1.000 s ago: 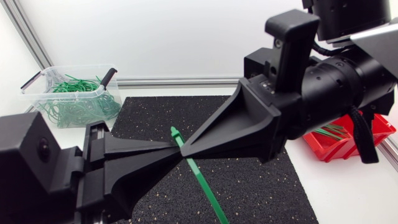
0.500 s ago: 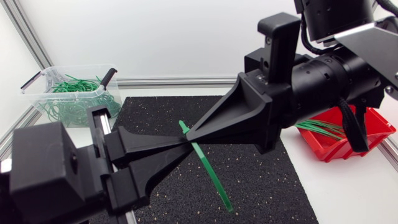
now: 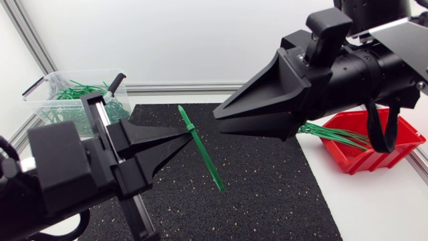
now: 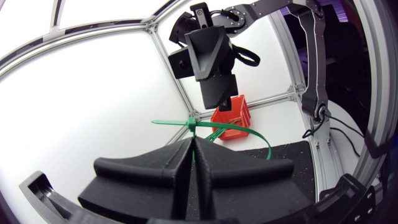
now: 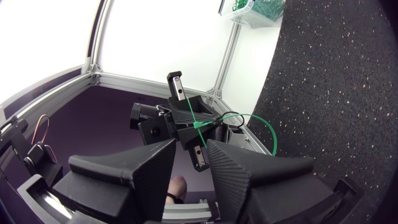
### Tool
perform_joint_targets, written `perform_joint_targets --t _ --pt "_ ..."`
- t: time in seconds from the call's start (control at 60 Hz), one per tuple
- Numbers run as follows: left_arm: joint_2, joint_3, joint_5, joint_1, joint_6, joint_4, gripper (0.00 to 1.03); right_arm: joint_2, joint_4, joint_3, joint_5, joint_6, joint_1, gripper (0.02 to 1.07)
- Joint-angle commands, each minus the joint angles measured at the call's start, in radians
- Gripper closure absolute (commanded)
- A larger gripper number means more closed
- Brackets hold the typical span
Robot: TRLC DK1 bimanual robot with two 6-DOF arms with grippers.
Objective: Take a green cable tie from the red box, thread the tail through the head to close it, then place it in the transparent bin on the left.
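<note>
Over bench mat [image 3: 281, 194], tie [image 3: 202, 152] is clamped by left gripper [image 3: 188, 134]; right gripper [image 3: 218, 115] is released. Closure should be verified before bin [image 3: 40, 87] transfer.

Black speckled mat [image 3: 267, 194] lying flat on white table [image 3: 374, 207], pale flecks scattered across its surface

White table [image 3: 374, 207], black speckled mat [image 3: 267, 194] — clear bin [image 3: 41, 86] left, red box [image 3: 404, 140] right
</note>
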Motion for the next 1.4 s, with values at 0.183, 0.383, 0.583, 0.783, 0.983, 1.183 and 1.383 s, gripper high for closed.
perform_joint_targets --t 0.183,0.383,0.583,0.783,0.983,1.183,1.383 --pt "0.016 0.002 -0.002 0.014 0.205 0.015 0.99 0.094 0.015 0.051 0.015 -0.285 0.037 0.56" --pt "0.048 -0.023 -0.028 0.010 0.329 0.050 0.99 0.111 0.029 0.074 0.080 -0.434 0.070 0.56" --pt "0.067 -0.026 -0.041 0.010 0.378 0.058 0.99 0.113 0.029 0.091 0.118 -0.509 0.091 0.68" --pt "0.070 -0.020 -0.043 0.007 0.378 0.056 0.99 0.128 0.027 0.096 0.147 -0.558 0.096 1.01" --pt "0.068 -0.032 -0.046 0.004 0.372 0.059 0.99 0.125 0.030 0.111 0.169 -0.571 0.096 1.01" --pt "0.068 -0.054 -0.052 -0.019 0.361 0.071 0.99 0.168 0.033 0.191 0.192 -0.514 0.063 1.01" --pt "0.057 -0.073 -0.114 -0.099 0.332 0.067 0.99 0.232 0.035 0.244 0.204 -0.486 0.037 1.01"
